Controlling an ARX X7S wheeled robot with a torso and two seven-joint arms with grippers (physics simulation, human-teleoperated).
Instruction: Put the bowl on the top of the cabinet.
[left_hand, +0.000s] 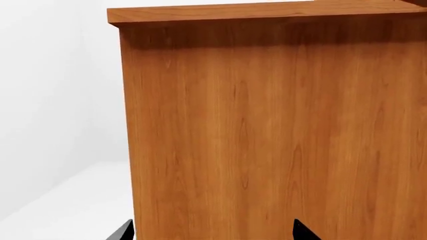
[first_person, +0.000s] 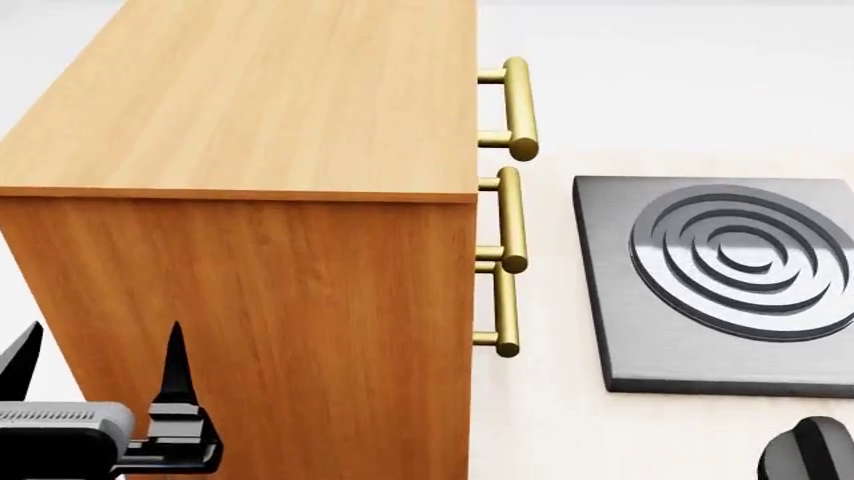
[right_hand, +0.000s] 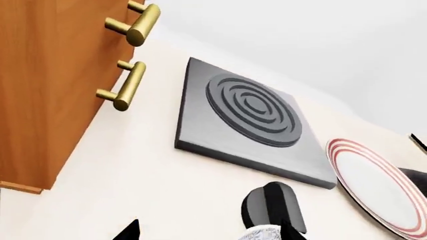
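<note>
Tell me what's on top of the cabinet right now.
Nothing shows on the cabinet top in the head view: bare wood across the visible part. Its far-left corner runs out of frame, so that bit cannot be checked.

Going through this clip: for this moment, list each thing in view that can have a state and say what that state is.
cabinet: upright, drawer front shut as far as shown, nothing on its top.
bowl: only a patterned sliver shows, between the right end effector's fingertips; not on the cabinet.
plate: lying on the counter, nothing on it.
stove plate: flat on the counter, bare.
left end effector: open, holding nothing.
right end effector: grip cannot be judged.
</note>
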